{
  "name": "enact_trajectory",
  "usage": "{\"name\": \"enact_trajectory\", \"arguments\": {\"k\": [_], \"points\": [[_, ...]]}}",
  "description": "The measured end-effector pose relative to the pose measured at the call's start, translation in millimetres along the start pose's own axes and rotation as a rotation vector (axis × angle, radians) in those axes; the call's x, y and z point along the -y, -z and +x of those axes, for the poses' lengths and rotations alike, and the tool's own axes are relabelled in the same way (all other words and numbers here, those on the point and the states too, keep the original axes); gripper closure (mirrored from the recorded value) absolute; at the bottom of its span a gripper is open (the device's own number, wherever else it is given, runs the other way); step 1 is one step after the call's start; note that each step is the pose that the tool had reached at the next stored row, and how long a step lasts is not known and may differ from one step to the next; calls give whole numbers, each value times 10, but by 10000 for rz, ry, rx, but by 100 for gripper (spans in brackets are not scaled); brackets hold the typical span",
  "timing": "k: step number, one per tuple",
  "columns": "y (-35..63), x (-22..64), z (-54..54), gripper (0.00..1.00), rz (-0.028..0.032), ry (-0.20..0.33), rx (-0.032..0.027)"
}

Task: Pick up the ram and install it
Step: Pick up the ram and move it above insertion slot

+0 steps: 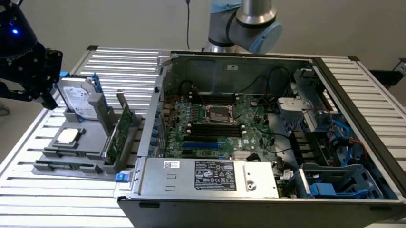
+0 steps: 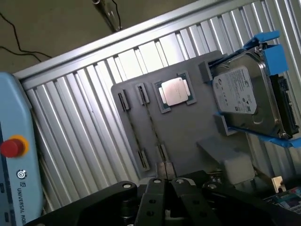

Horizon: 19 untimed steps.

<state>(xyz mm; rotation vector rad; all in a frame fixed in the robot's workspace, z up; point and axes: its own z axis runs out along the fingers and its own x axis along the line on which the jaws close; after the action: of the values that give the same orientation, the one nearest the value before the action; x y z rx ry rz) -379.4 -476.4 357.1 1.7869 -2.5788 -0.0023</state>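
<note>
The ram [image 1: 63, 165] is a thin dark-green stick standing on edge in the front slot of the grey parts holder [image 1: 54, 152], at the exterior view's left of the open computer case [image 1: 266, 123]. From the wrist view it appears edge-on as a thin dark line [image 2: 151, 125] between two clips on the holder [image 2: 188, 136]. My black gripper [image 1: 44, 97] hangs above the holder's back corner, beside the hard drive [image 1: 79, 97]. Its fingers [image 2: 157, 188] are pressed together with nothing between them, well above the ram.
The holder also carries a square silver processor [image 2: 175, 90], a hard drive in a blue frame [image 2: 249, 99] and an upright green expansion card [image 1: 120, 133]. Black memory slots [image 1: 216, 129] lie on the motherboard inside the case. A teach pendant with a red button [image 2: 11, 148] lies on the slatted table.
</note>
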Motion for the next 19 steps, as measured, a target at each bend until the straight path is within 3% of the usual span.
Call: {"name": "enact_trajectory", "arguments": {"k": [12, 16, 19], "points": [[-9, -3, 3, 89, 7, 2119, -6], [-8, -3, 4, 83, 6, 2135, -4], [-35, -7, 17, 69, 6, 2138, -5]]}}
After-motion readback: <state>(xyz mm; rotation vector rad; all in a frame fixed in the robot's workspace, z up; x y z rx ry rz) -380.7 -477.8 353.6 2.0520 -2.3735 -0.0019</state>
